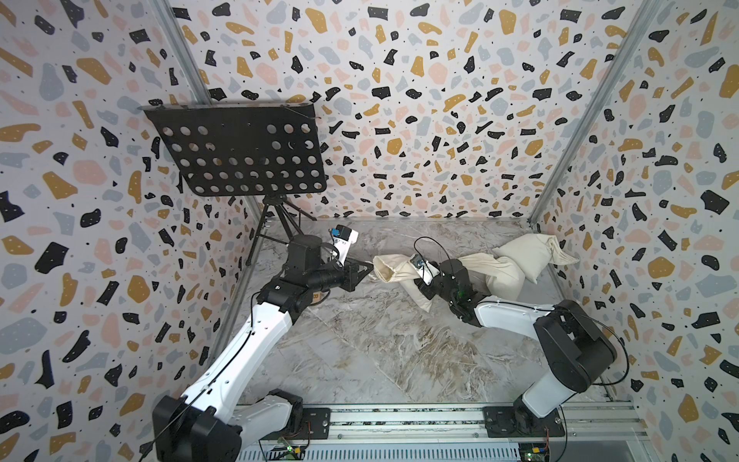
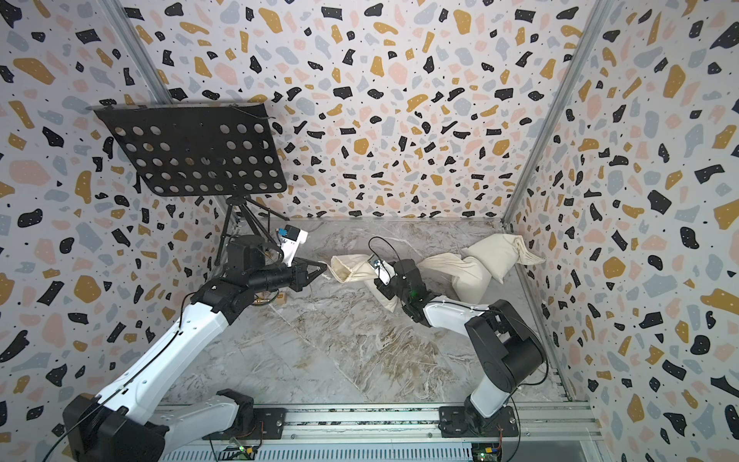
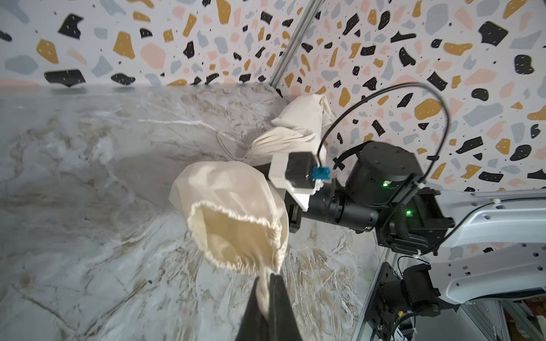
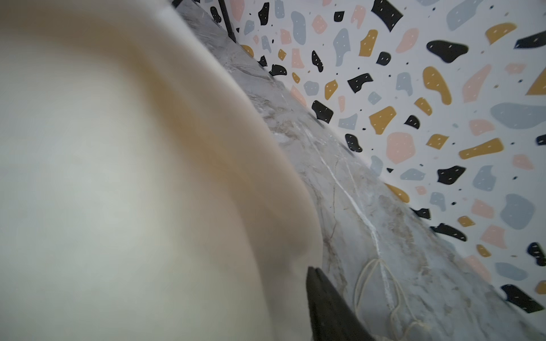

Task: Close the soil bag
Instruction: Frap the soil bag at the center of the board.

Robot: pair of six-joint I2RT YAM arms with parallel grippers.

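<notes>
Top views both show a black perforated metal music stand (image 1: 240, 156) far left. Left gripper (image 1: 370, 273) is pinched shut on a twisted strand at the rim of the soil bag (image 1: 396, 270), a plump cream cloth drawstring sack; left wrist view can't settle whether that strand is drawstring or bunched hem. Bag is mid-scene over the grey marble tabletop (image 1: 380, 352), between the two grippers, frilled mouth (image 3: 236, 217) gaping toward the left arm, so not closed yet. Right gripper (image 1: 420, 289) sits against the bag's body; right wrist view gives one dark finger (image 4: 328, 313) beside blurred cloth, the other hidden, so can't tell how wide it stands or whether it grips. Further right: limp folded cream cloth bag (image 1: 496, 274), then beige stuffed sack (image 1: 528, 250) in the corner. My read: anchor the body close behind the neck first, then pull the strand straight out along the bag's axis; unanchored, the whole sack likely drags and the mouth won't cinch
</notes>
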